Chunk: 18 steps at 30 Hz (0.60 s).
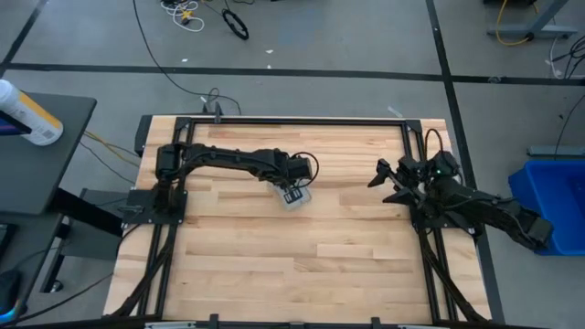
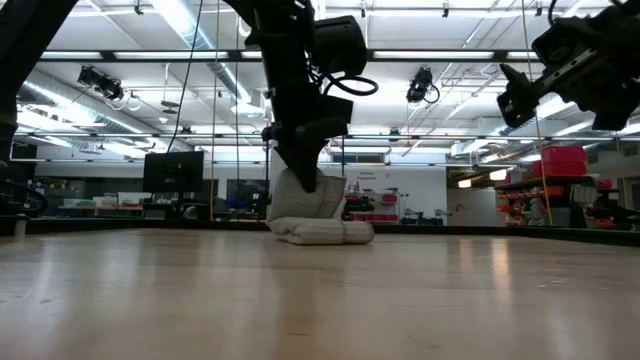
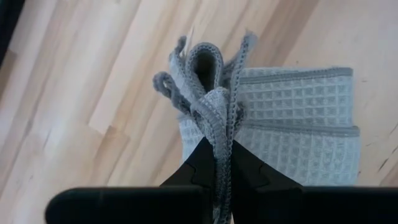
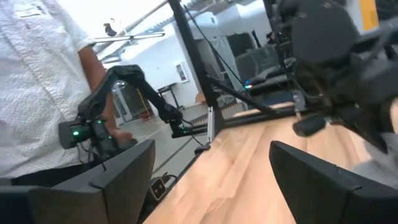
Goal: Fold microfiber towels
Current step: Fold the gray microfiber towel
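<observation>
Left arm first. From above, my left gripper (image 1: 294,194) reaches out from its base at 9 o'clock and sits just above table centre, on the towel (image 1: 297,197). The left wrist view shows its fingers (image 3: 200,165) pressed tight together on a bunched edge of the cloth, so I log it as clamped on the towel. From table height, the pinched part stands up as a peak under the gripper while the rest lies in a flat, stacked bundle on the wooden table (image 1: 274,274).

The folded body is a short rectangle. In the overhead view I cannot fix its long axis with confidence; the bundle is small and half hidden by the gripper. The pinched edge sits on the 11 o'clock side of the bundle; the flat layers lie toward 5 o'clock of the fingertips.

Moving right: my right gripper (image 1: 388,180) hangs in the air toward 3 o'clock, well apart from the towel, jaws spread wide and empty. The towel lies at about 9 o'clock from it.

Judgement: the left arm is plainly the nearer, and any finishing lay-down of the held edge is its job.
</observation>
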Available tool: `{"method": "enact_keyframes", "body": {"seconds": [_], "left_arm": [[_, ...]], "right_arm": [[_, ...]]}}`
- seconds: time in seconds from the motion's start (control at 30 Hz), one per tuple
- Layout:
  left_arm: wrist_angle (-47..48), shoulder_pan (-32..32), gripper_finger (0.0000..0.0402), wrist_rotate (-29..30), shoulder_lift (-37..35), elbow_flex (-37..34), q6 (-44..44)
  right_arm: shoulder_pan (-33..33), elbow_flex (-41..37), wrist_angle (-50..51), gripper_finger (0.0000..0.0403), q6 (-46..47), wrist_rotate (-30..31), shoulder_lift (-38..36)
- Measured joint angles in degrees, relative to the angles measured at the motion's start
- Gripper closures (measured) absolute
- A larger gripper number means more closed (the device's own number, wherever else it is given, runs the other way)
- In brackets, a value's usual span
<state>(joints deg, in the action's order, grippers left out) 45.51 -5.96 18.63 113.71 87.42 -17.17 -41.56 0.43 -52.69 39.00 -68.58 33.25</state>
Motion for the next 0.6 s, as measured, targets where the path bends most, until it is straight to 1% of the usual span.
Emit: {"method": "enact_keyframes", "body": {"seconds": [0.1,0.27,0.4,0.6], "left_arm": [[0.52,0.59,0.0381,0.79,0.0,0.85,-0.13],[1.44,2.56,0.0381,3.31,0.29,4.4,1.54],[4.55,4.07,0.0381,3.07,4.71,9.46,2.46],[5.15,7.3,0.0381,1.79,10.69,16.2,4.45]], "right_arm": [[0.01,0.0,-0.04,0.009,-1.35,0.99,2.65],[0.02,0.0,-0.02,0.0116,-3.66,2.82,7.06],[0.02,0.0,-0.09,0.0139,-6.53,3.04,10.28],[0.02,-0.01,-0.02,0.0172,-9.57,3.62,14.17]]}}
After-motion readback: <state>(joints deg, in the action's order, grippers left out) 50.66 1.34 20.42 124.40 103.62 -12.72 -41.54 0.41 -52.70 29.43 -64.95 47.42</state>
